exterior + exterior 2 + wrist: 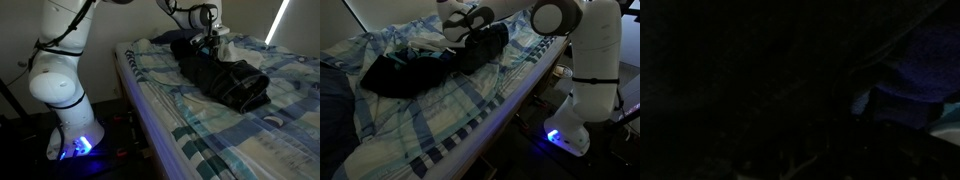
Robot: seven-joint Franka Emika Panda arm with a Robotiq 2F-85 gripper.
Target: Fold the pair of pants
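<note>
Wrist view gives you almost nothing: it is near black, with only a dim bluish patch at the right edge, and the fingers cannot be made out there. In both exterior views the white robot base [68,120] [582,110] stands on the floor beside the bed [135,85] [515,95], with a blue light [78,146] [553,135] glowing low on it. Nearer the camera than the clothing you see open stretches of the blue-and-white plaid sheet [205,130] [440,120], rumpled and covering the mattress. Past that, the pair of pants [228,82] [402,72] lies on the sheet as a dark, bunched heap, right of centre in an exterior view and left of centre to upper centre in the opposite one. Your arm [60,30] [560,20] reaches over the bed, and the fingers [207,46] are down at the middle of the heap, closed; whether fabric is pinched between them you cannot tell. A small white cloth [426,42] lies crumpled just beside the pants near the far side of the bed.
</note>
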